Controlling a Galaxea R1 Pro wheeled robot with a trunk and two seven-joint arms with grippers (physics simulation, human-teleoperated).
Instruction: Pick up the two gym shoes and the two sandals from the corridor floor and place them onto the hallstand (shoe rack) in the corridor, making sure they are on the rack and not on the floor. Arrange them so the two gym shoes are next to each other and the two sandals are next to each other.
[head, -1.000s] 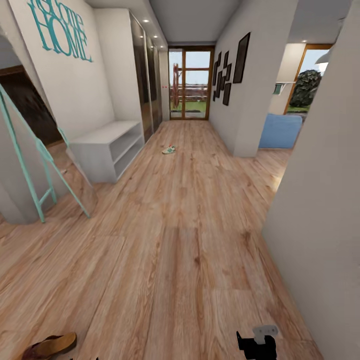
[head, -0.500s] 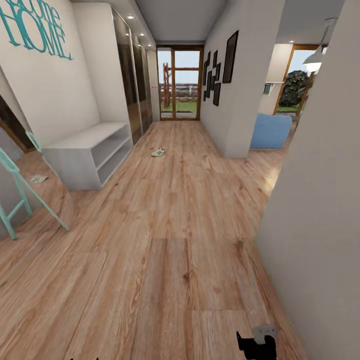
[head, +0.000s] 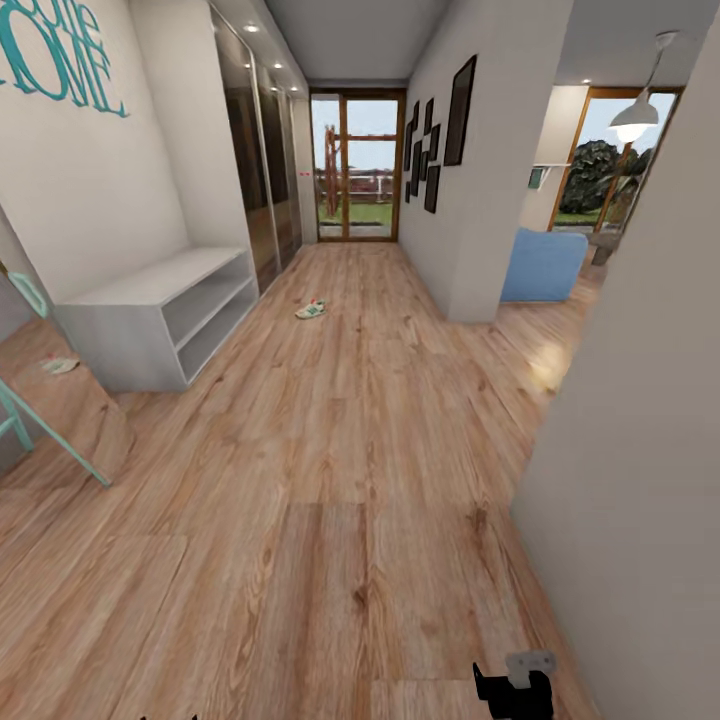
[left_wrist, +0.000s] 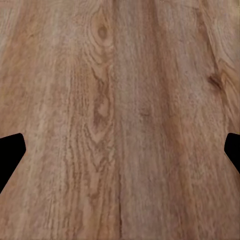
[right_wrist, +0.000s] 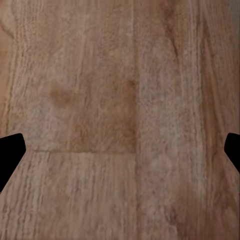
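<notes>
While both claws gape, one gym shoe (head: 311, 310) (distant) lies ahead.

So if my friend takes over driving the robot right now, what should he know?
Left gripper: open, holding nothing, wood floor beneath it.
Right gripper: open, holding nothing, also over floor.
One gym shoe lies on the corridor floor far ahead, past the white bench that stands along the left wall. That bench has open shelves, so it looks like the rack.
Done: nothing that these pictures show.
Left: fetch that shoe, find the other shoe and both sandals, then set the pairs side by side.
</notes>
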